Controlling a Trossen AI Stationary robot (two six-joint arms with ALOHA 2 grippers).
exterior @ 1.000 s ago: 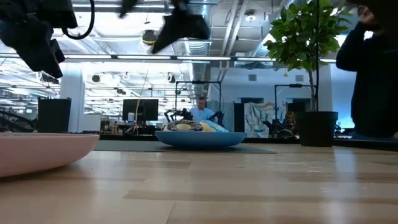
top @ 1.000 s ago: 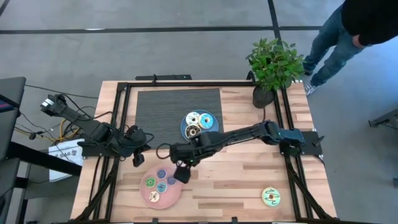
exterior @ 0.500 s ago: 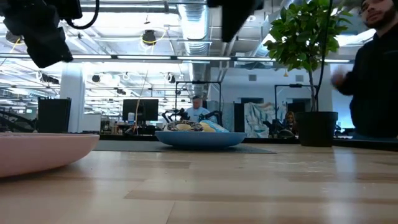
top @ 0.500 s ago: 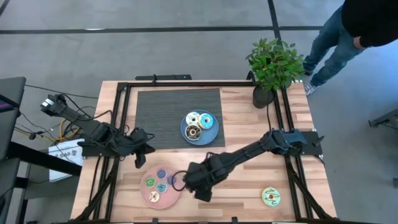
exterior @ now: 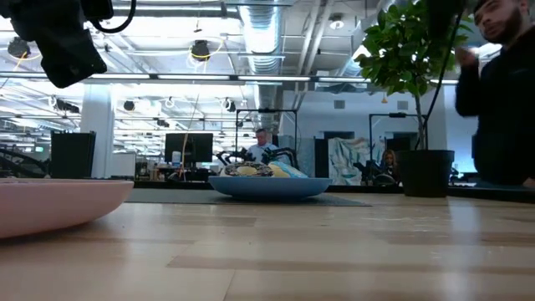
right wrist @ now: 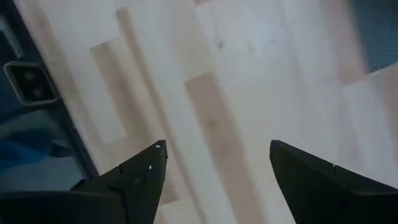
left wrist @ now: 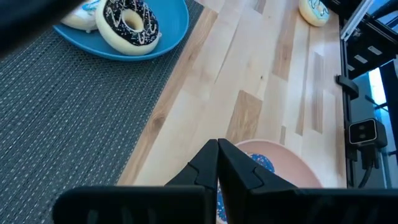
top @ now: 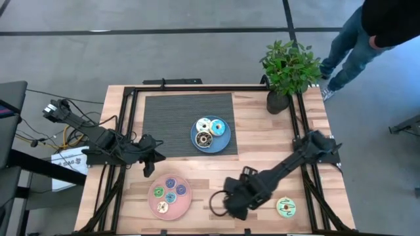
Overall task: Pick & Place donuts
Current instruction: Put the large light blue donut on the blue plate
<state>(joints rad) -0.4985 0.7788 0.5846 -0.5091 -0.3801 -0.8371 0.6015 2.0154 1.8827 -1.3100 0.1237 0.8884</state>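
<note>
In the high view the blue plate (top: 224,143) holds three larger donuts: white (top: 203,124), teal (top: 218,126) and brown (top: 205,137). Several tiny donuts (top: 170,196) lie on the pink plate (top: 155,205). A yellow-green donut (top: 285,207) lies flat on the wood near the table's right near corner. My right gripper (top: 230,202) (right wrist: 214,168) is open over bare wood between the pink plate and that donut. My left gripper (top: 147,167) (left wrist: 217,171) is shut, raised near the table's left side, above the pink plate's (left wrist: 283,163) far edge.
A grey ribbed mat (top: 167,121) lies under the blue plate at the far side. A potted plant (top: 287,69) stands at the far right corner. Black frame rails (top: 131,124) run along the table's sides. A person (top: 367,33) stands beyond the far right corner.
My right gripper has swung from over the pink plate's right edge toward the table's right and near edge, and now stands over bare wood. The donuts and plates have stayed where they were.
</note>
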